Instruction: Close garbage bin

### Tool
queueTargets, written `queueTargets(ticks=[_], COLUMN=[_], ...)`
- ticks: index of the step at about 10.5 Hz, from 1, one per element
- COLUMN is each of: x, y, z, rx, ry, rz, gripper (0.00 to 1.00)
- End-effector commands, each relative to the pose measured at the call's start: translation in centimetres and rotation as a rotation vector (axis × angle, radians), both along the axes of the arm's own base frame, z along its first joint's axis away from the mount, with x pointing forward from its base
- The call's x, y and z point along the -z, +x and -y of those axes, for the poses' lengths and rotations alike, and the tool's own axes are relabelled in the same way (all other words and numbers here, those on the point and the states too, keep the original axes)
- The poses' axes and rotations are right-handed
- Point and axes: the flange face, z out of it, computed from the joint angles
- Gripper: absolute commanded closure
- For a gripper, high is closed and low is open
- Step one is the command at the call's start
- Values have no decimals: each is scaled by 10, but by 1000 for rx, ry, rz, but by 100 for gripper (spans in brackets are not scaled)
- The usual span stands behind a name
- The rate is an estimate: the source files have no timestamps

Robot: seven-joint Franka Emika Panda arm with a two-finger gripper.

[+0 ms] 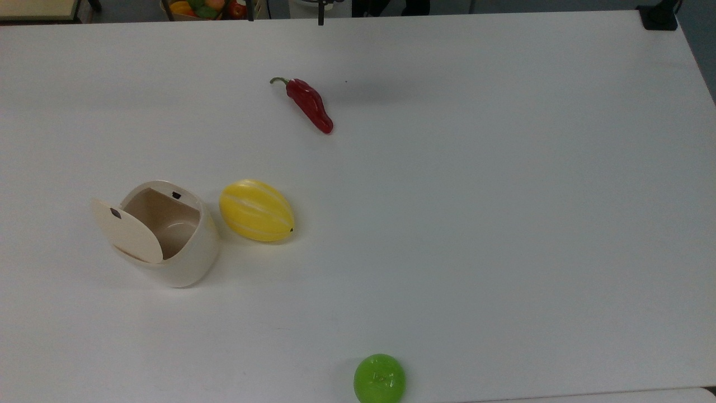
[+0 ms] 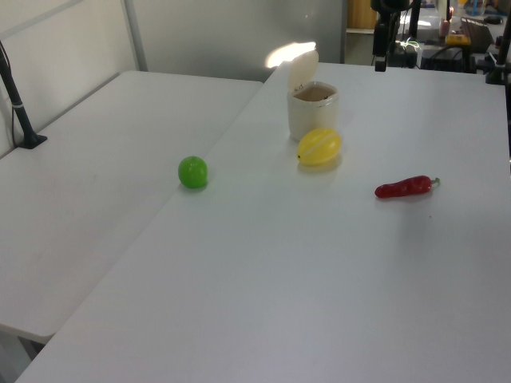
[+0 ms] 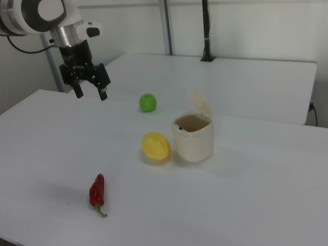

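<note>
cream-white rounded plastic garbage bin with beige lid tipped up, yellow striped melon just beside, black two-finger gripper spread wide, empty, hovering well apart

— Bright enough?
— Yes, soft even light from overhead; the white desk looks a little washed out, shadows faint.
— Any glare?
— A blown-out patch behind the garbage bin's raised lid in the left view.

Garbage bin lid up; fingers spread, above table.
</note>
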Motion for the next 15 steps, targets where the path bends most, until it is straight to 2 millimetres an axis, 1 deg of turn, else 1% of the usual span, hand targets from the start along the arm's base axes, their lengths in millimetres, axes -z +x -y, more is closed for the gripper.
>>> queueTargets(ticks=[1, 8, 9, 10, 11, 12, 15], x=[1, 1, 1, 1, 1, 1, 4], y=[-11, -11, -12, -12, -12, -12, -11], z=[5, 5, 4, 5, 6, 6, 5], rx=[-11, -12, -15, -29, -47, -47, -47], ry=[3, 3, 3, 3, 8, 9, 8], rz=[-26, -29, -31, -34, -37, -36, -40], gripper=[0, 0, 7, 31, 70, 100, 100])
